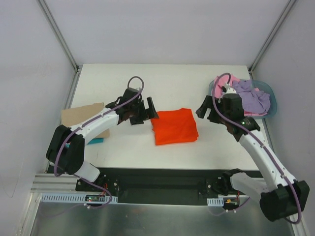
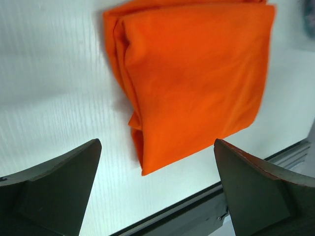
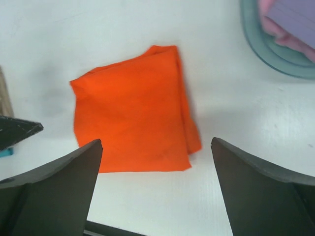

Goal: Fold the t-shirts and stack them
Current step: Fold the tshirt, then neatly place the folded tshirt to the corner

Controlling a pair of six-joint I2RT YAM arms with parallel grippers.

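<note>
The bright orange cloth t-shirt [image 1: 174,127] is lying folded square on the white table [image 1: 172,81]; the crumpled lilac-purple t-shirt [image 1: 253,100] and pink t-shirt [image 1: 236,78] are sitting in the blue-grey plastic basin [image 1: 272,104]. The left gripper [image 1: 146,113] and right gripper [image 1: 204,112] are hanging wide and empty either side; the right should probably be pinching lilac cloth alone.

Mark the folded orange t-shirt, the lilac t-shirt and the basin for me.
orange t-shirt [image 1: 174,127], top view, middle of the folded cloth.
lilac t-shirt [image 1: 255,101], top view, middle of the crumpled cloth.
basin [image 3: 250,27], right wrist view, bare wall on its left side.
</note>
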